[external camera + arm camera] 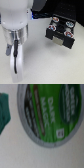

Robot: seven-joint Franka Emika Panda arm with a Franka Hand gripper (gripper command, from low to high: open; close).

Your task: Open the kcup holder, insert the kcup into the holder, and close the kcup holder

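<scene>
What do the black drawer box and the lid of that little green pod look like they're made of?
The kcup holder looks like matte black plastic or coated metal: dark, flat, boxy, with no clear shine; the blur leaves it open. Its front handle looks pale, maybe metal. The kcup lid looks like printed foil or film: flat green face with white lettering inside a grey rim.

Holder [61,34]: black, matt, plastic look; pale handle [60,41] smoother, faint shine. Arm [17,37]: white shell, smooth, glossy, plastic look; black cable [17,54] matt, rubber look. Table [45,62]: pale, smooth, matt. Kcup [50,111]: printed green lid, foil look, slight sheen; rim pale, smooth.
</scene>
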